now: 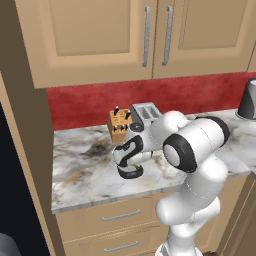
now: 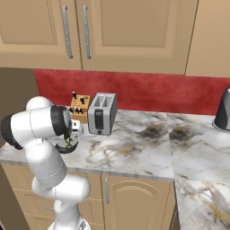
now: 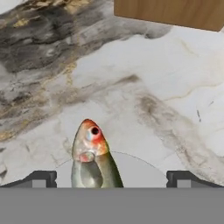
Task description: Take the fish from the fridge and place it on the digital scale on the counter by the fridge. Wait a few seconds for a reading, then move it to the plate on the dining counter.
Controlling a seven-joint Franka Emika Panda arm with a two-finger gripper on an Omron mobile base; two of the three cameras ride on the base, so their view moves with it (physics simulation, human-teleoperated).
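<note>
The fish (image 3: 92,159), olive-green with a reddish head, lies on the light grey disc of the digital scale (image 3: 138,173) on the marble counter (image 3: 144,83). My gripper (image 3: 112,178) is open, its fingertips (image 3: 41,178) wide apart on either side of the fish and not touching it. From the base views the scale (image 1: 131,173) (image 2: 67,147) sits under my bent wrist, with a bit of green fish (image 2: 69,142) showing. The black fridge (image 1: 12,190) stands at the far left. The plate and the dining counter are out of view.
A silver toaster (image 1: 146,114) (image 2: 102,114) and a wooden knife block (image 1: 119,125) (image 2: 80,107) stand just behind the scale by the red backsplash. A dark grey appliance (image 2: 223,110) sits far right. Upper cabinets hang overhead; beige drawers (image 1: 120,216) lie below.
</note>
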